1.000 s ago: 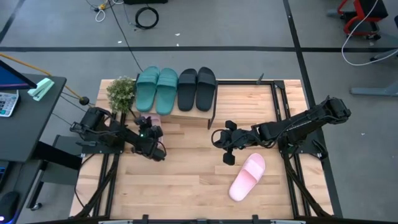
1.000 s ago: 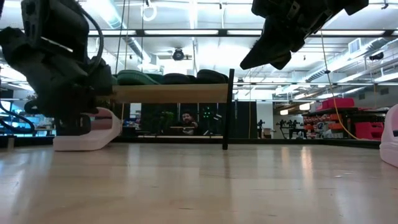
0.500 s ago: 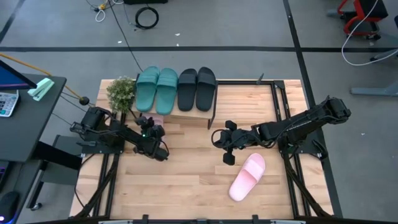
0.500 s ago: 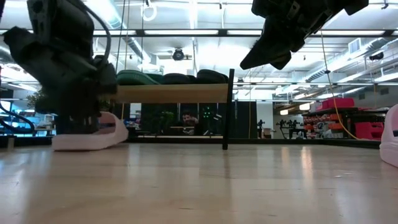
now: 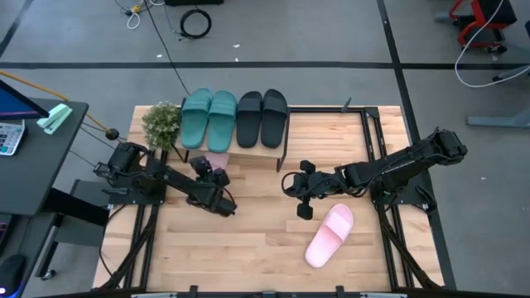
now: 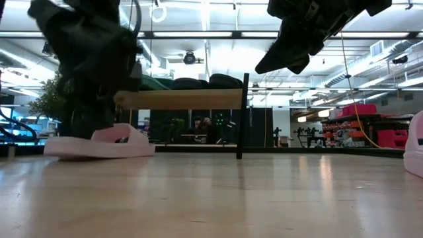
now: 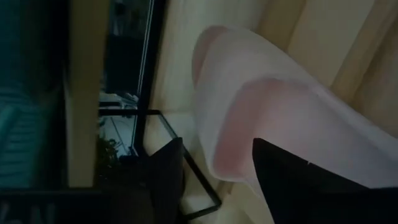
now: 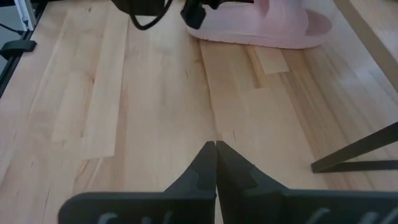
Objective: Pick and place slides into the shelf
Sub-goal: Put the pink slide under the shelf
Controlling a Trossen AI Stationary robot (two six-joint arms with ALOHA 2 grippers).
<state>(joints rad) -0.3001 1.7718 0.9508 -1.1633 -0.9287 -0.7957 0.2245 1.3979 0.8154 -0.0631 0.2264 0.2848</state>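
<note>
pink slide [image 6: 99, 142] under shelf [image 6: 182, 99], plant [image 5: 161, 124] beside

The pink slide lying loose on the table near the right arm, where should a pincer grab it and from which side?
Probably across the broad strap of the pink slide, coming straight down. It lies flat, sole down and clear of other things, so the raised strap offers edges to pinch. The shut right pincer hovers nearest.

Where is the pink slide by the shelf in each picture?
High view: pink slide peeking out under the shelf.
Low view: flat on the table, left.
Left wrist view: big, in the middle.
Right wrist view: at the top.
Shared landmark: the shelf.
</note>
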